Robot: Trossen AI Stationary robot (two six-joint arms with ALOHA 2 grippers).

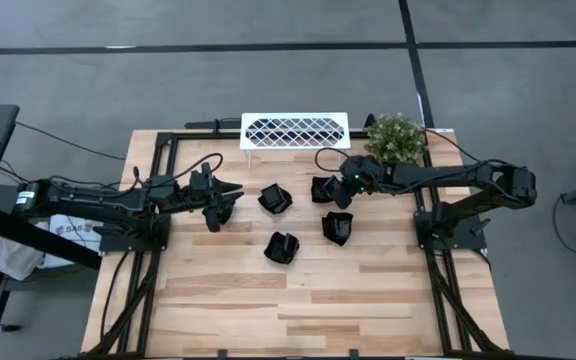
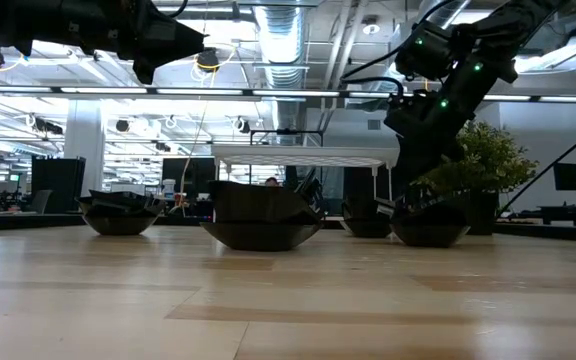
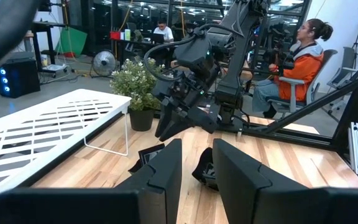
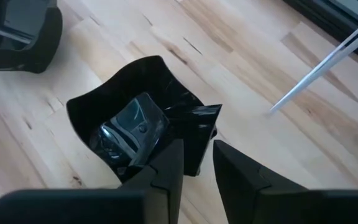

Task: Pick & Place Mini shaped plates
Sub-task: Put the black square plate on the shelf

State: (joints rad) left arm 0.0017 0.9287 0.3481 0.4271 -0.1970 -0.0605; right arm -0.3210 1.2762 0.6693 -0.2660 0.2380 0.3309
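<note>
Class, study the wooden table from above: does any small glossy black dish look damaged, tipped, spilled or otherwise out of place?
Nothing stands out. The small glossy black dishes, such as one mid-table, sit scattered on the light wooden table, apart from the white lattice rack. The right gripper hangs over one; no dish shows damage.

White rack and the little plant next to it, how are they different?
The white rack is flat, wide and full of diamond-shaped holes; the plant is green, round and bushy. The rack stands on thin legs; the plant sits in a dark pot. Both stand at the table's far edge.
</note>
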